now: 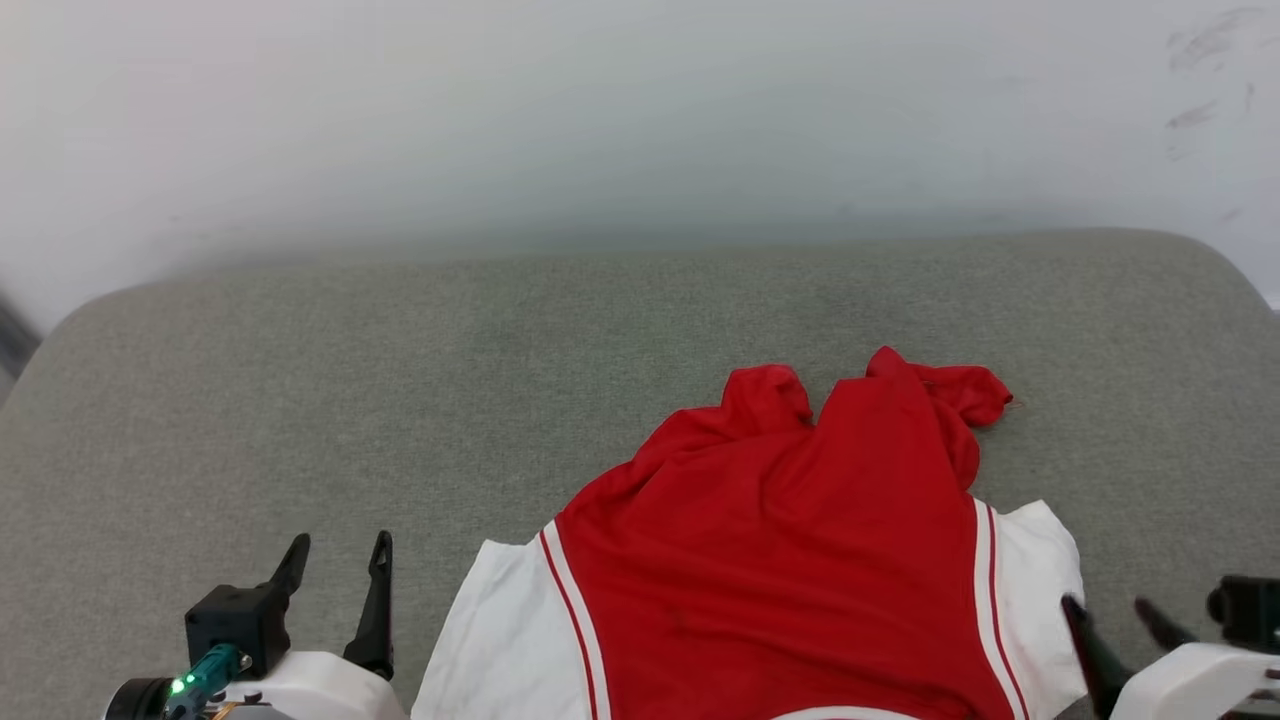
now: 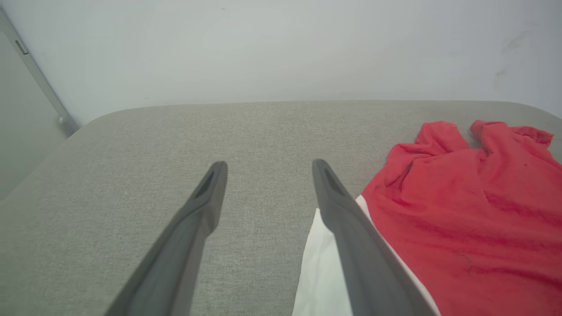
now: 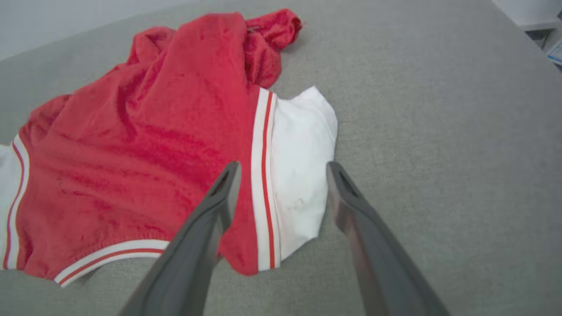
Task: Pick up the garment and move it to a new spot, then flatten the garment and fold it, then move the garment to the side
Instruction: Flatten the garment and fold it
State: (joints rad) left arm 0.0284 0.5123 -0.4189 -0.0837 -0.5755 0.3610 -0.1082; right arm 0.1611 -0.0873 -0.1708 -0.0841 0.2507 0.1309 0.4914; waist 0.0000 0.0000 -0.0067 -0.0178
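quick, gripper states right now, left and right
left gripper: open, holding nothing
right gripper: open, holding nothing, fingers above the garment

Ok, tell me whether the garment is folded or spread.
Mostly spread, not folded: the garment lies open with both white sleeves out, its far end bunched.
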